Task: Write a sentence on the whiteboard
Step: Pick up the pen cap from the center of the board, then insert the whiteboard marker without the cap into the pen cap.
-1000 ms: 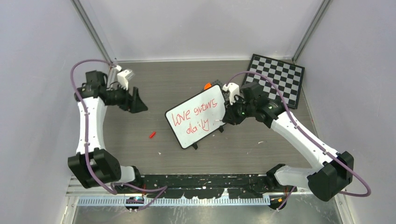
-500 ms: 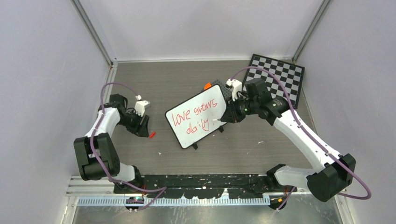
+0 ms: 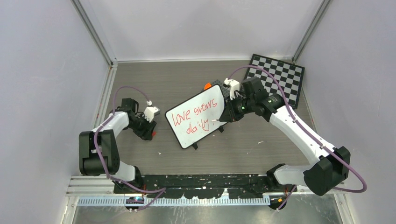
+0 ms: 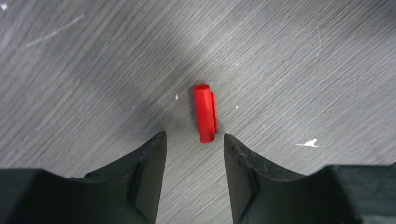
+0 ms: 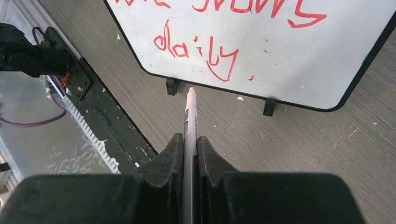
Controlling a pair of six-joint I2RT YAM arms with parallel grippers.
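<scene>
Grey worktop [image 3: 187,79] with wood-like lines. Near the middle, a whiteboard [image 3: 196,116] standing on small black feet. At the far right corner, a chessboard [image 3: 278,79]. Left of the whiteboard, a small red cap [image 4: 206,113] on its side. A few white specks [image 3: 260,142] around.

Surface: the whiteboard [image 3: 181,136], its white face tilted in the top view, so the writing climbs to the right.
Writing: the sentence [image 3: 196,117], handwritten in red ink, two lines, all lower case.
Upper line: "love grows", two words with a gap between them.
Lower line: "daily", loose letters, the "y" with a long hooked tail.
Right wrist view: "daily" reads clearly, with a small red dot after it; the upper line is cut off by the picture's top edge.
Print on the marker [image 5: 189,122]: a dark patch on the barrel, too small to read.
</scene>
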